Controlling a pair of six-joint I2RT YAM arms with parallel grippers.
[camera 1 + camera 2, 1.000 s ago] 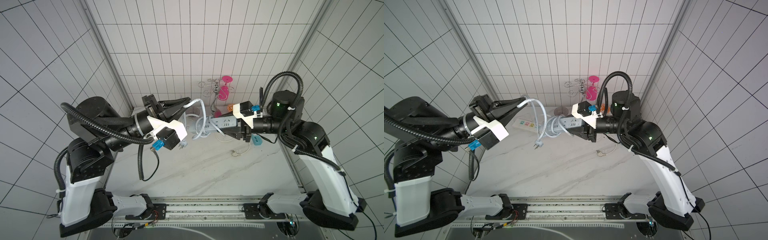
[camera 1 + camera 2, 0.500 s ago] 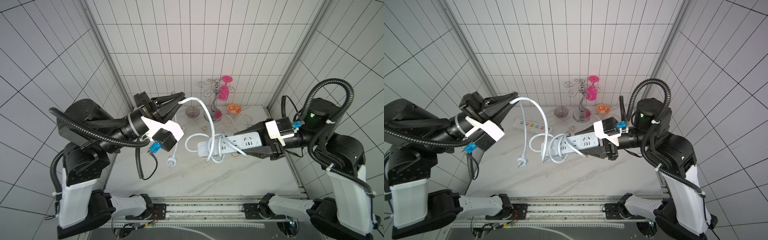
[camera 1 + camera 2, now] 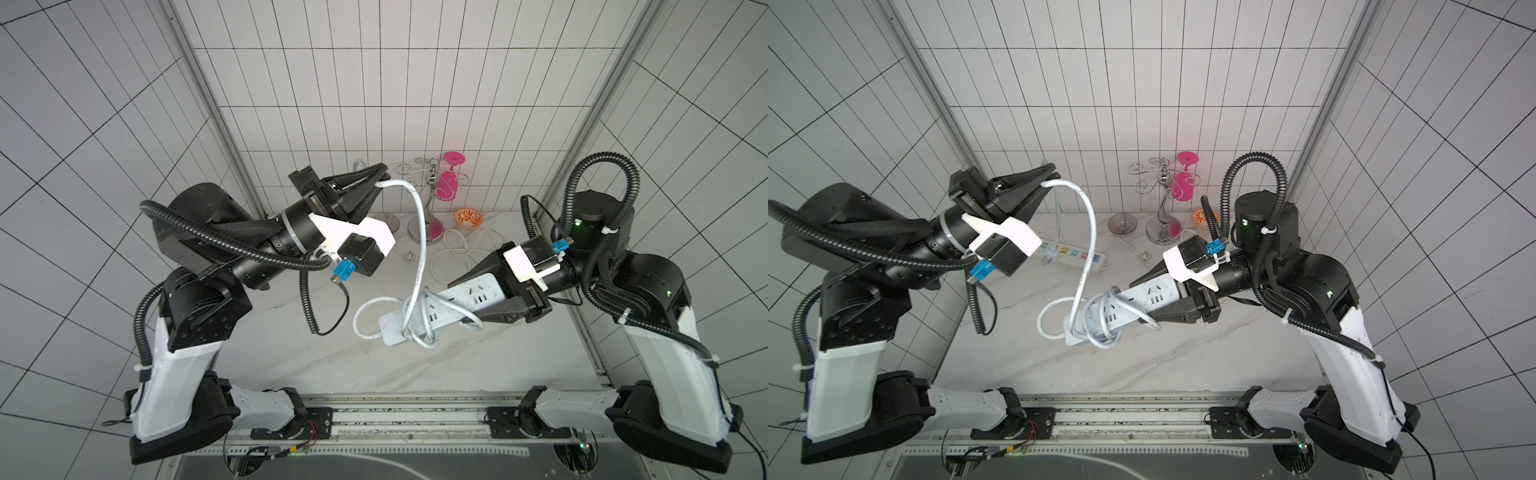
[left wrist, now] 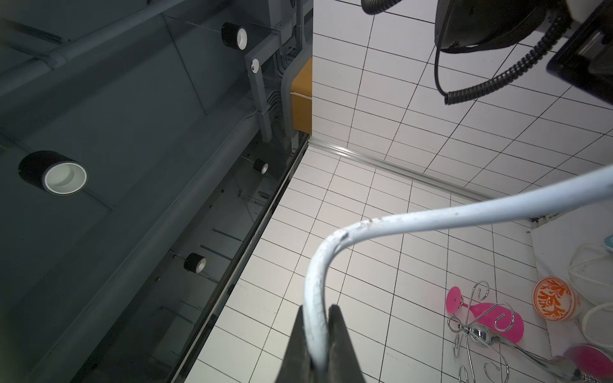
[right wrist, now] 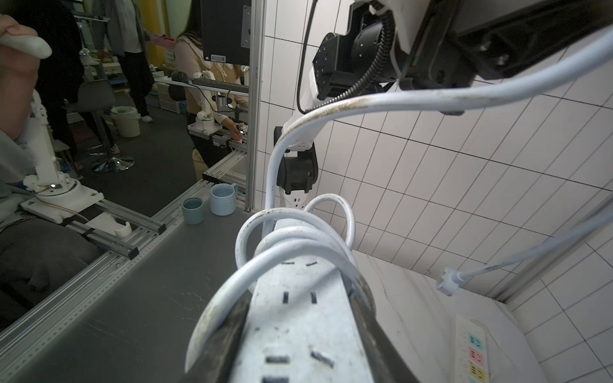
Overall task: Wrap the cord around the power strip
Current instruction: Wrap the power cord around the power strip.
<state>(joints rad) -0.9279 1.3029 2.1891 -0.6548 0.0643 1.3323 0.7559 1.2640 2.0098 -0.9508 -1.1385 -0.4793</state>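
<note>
The pale blue-grey power strip [image 3: 419, 322] [image 3: 1100, 318] hangs above the table, and my right gripper [image 3: 463, 303] [image 3: 1138, 302] is shut on its right end. Several turns of the cord [image 3: 422, 232] [image 3: 1090, 232] circle its left half. From there the cord rises in an arch to my left gripper [image 3: 380, 180] [image 3: 1050, 176], which is shut on it high near the back wall. The left wrist view shows the cord [image 4: 431, 212] pinched between the fingertips of the left gripper [image 4: 316, 311]. The plug [image 3: 1050, 257] [image 5: 446, 285] dangles from the free end. In the right wrist view the right gripper [image 5: 298, 298] clamps the power strip [image 5: 298, 325].
A white strip with multicoloured sockets [image 3: 1075, 253] [image 5: 471, 348] lies at the back left. A loose white cable [image 3: 457, 249], a chrome glass rack [image 3: 430, 195] with a pink glass [image 3: 449, 187], an orange patterned bowl [image 3: 468, 217] and a clear glass [image 3: 1122, 224] stand along the back.
My right arm has carried the power strip from the back centre forward. The left gripper has lifted the cord higher, and the cord now stretches in a long arch between them.
</note>
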